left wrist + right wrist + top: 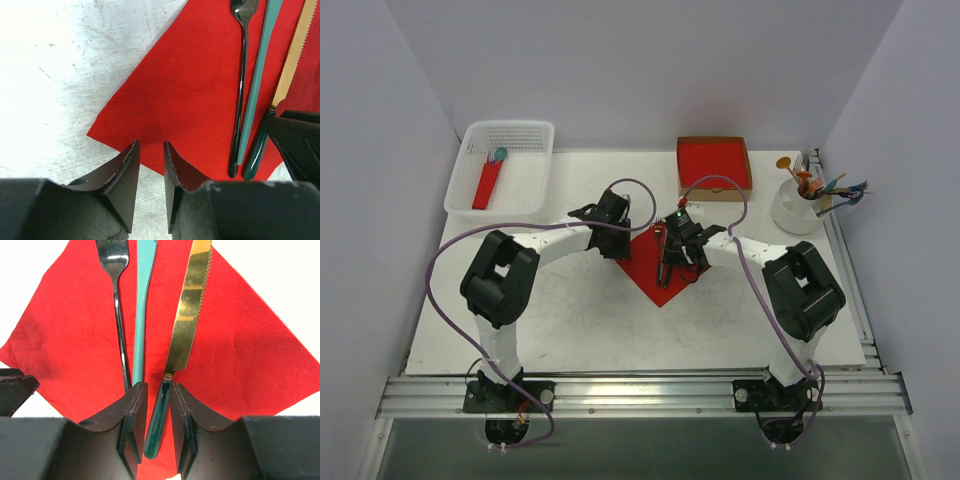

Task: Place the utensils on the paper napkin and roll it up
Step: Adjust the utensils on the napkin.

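The red paper napkin (648,268) lies flat as a diamond on the table. Three utensils lie side by side on it: a dark grey fork (119,325), a teal piece (142,315) and a gold-bladed knife (187,315) with a dark green handle (157,420). My right gripper (159,385) stands at the handle ends; its fingers straddle the knife handle with a small gap on the left side. It also shows in the top view (671,248). My left gripper (151,145) is slightly open and empty, hovering at the napkin's edge (125,150), left of the utensils (250,100).
A white basket (525,135) at the back left holds a red roll with a teal spoon head (488,182). A cardboard box with a red stack (713,163) stands at the back centre. A white cup with colourful cutlery (796,208) stands at the back right.
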You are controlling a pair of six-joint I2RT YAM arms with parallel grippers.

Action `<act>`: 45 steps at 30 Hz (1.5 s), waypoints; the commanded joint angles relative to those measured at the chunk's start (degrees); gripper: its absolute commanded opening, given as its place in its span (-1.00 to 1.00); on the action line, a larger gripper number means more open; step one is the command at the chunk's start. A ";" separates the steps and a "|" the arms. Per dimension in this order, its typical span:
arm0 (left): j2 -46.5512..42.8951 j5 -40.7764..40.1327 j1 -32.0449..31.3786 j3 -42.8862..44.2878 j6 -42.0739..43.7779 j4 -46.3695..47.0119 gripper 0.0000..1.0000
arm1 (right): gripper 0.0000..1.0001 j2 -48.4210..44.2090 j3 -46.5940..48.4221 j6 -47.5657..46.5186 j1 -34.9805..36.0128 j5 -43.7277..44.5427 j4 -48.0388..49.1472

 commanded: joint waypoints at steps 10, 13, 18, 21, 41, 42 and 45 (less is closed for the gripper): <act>-0.04 0.77 0.42 2.12 1.45 1.74 -0.32 | -0.49 0.66 0.64 0.70 0.61 2.17 -1.52; -0.31 0.68 0.51 2.12 1.54 1.82 -0.32 | -0.49 1.10 0.55 0.79 0.70 2.17 -1.69; -0.31 0.68 0.51 2.12 1.80 1.82 -0.32 | -0.49 1.37 -0.24 1.05 0.61 2.70 -1.70; -0.22 0.77 0.51 2.20 1.98 1.91 -0.32 | -0.50 1.36 -0.51 1.05 0.61 3.05 -1.87; 0.22 1.38 0.51 2.64 2.59 1.74 -0.33 | -0.85 1.28 2.30 -1.14 0.96 4.63 -3.89; 0.31 1.38 0.51 2.73 2.68 1.82 -0.33 | -0.86 1.19 2.48 -1.32 0.97 4.72 -3.98; 0.40 1.56 0.51 3.00 2.77 1.65 -0.33 | -0.87 1.36 3.27 -2.11 1.05 5.07 -4.50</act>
